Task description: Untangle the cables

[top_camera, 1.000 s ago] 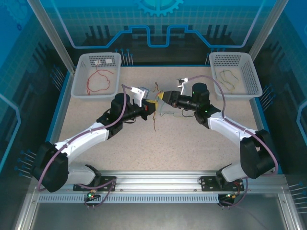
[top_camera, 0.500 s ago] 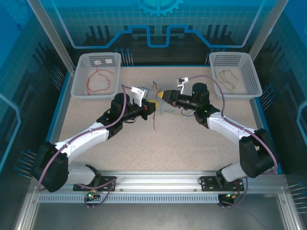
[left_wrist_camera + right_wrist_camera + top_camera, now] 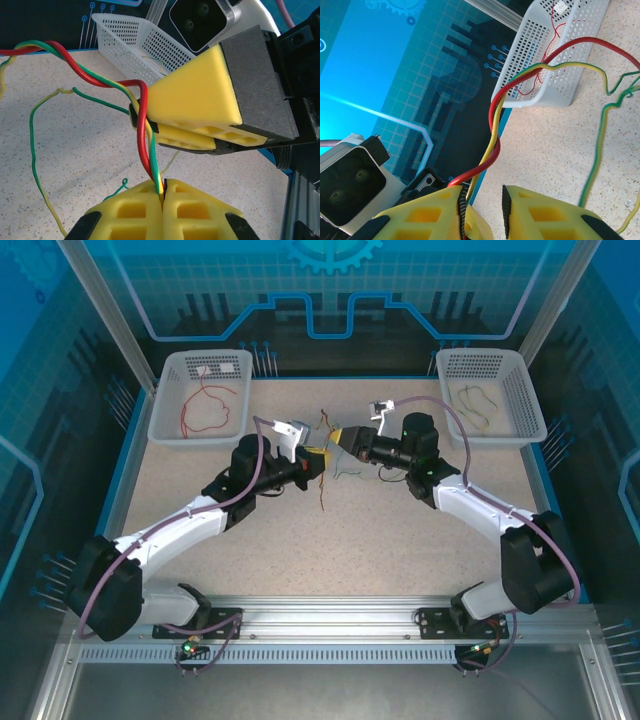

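The right gripper (image 3: 341, 437) has risen slightly, close by the left gripper (image 3: 321, 459). The cables (image 3: 143, 140) strung between the two sit a little higher over the desk (image 3: 300, 540).

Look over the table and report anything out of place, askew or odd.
Nothing spilled or broken. One oddity: mid-table, red and yellow-green cables are twisted together, pinched in the left gripper and running by the right gripper. Their loose ends trail over the table, outside the left basket and right basket.
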### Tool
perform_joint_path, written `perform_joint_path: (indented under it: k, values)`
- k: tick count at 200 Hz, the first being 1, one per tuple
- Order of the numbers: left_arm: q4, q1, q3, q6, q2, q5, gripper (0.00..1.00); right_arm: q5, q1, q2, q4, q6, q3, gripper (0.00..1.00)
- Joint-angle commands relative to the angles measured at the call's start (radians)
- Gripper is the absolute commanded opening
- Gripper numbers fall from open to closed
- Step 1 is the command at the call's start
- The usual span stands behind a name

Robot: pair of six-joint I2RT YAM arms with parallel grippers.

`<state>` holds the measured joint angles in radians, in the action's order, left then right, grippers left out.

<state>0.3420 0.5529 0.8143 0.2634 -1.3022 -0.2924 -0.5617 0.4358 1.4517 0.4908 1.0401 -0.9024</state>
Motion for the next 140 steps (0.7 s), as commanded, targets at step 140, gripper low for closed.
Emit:
perform_joint_path:
  k: [140]
  values:
    - [0.058,0.007,-0.053,-0.003,0.041,0.043,0.00,0.017,0.027,0.030,-0.010,-0.017,-0.033,0.00]
